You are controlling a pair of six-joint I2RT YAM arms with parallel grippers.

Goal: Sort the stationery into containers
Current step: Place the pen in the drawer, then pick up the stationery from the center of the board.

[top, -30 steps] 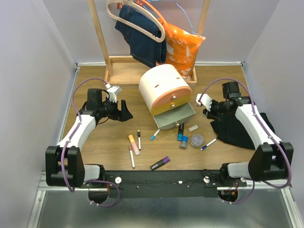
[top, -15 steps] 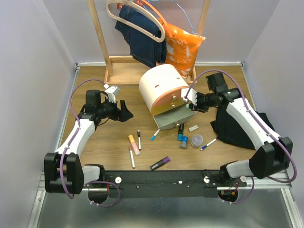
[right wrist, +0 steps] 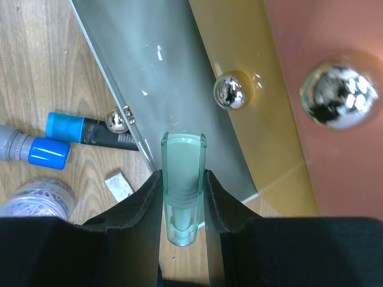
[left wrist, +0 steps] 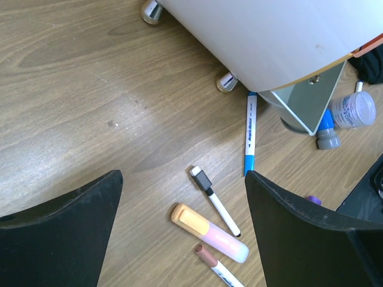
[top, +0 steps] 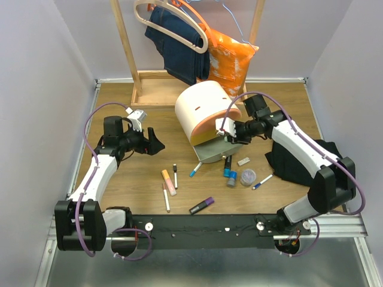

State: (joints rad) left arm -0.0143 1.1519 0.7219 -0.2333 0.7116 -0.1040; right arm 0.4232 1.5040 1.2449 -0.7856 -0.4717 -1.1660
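Observation:
My right gripper [right wrist: 182,200] is shut on a pale green stick with a clear cap [right wrist: 182,167], held just over the open grey drawer [right wrist: 161,72] of the cream cabinet [top: 200,107]. In the top view this gripper [top: 230,133] sits at the drawer's right front. My left gripper [left wrist: 182,206] stands open and holds nothing, above an orange-pink highlighter [left wrist: 209,233] and a black-capped white pen [left wrist: 214,200]. A blue-tipped pen [left wrist: 250,140] lies by the cabinet's foot. Blue-capped markers [top: 229,170], a small clear lidded pot [top: 248,177], a grey eraser [top: 243,161] and a purple marker [top: 201,205] lie on the table.
A dark folded cloth [top: 299,164] lies at the right. A wooden clothes rack [top: 128,60] with jeans and an orange bag [top: 230,63] stands behind the cabinet. Above the open drawer are shut yellow [right wrist: 251,113] and orange-pink [right wrist: 317,48] drawer fronts with chrome knobs.
My right arm has swung left from above the dark cloth to the open drawer, carrying the green stick. The left gripper has barely moved and stays open.

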